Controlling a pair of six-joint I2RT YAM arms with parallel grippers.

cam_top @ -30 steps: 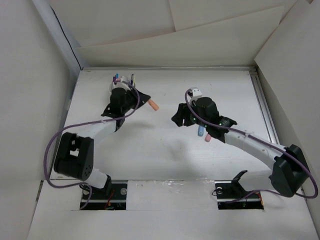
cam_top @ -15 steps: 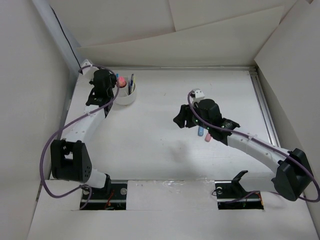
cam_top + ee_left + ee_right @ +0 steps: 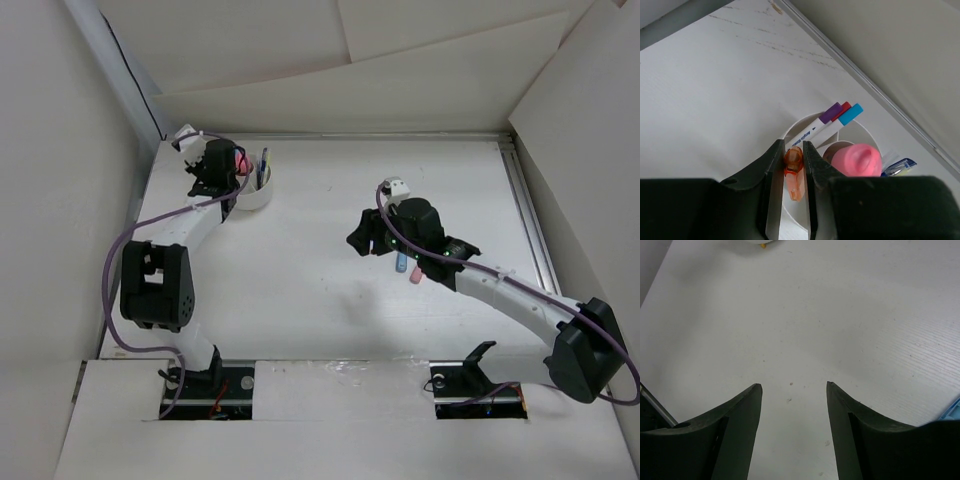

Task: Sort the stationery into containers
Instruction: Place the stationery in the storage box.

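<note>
One orange stick point(image 3: 795, 175) pinched in left tool point(image 3: 793, 150) over cup point(image 3: 864, 131); right tool point(image 3: 793, 385) spread, empty; pen point(image 3: 812, 132) print illegible.

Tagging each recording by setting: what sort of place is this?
Probably a robot lab test cell: a white table walled in by white boards, a left arm and right arm bolted at its near edge, and one white cup of stationery.
</note>
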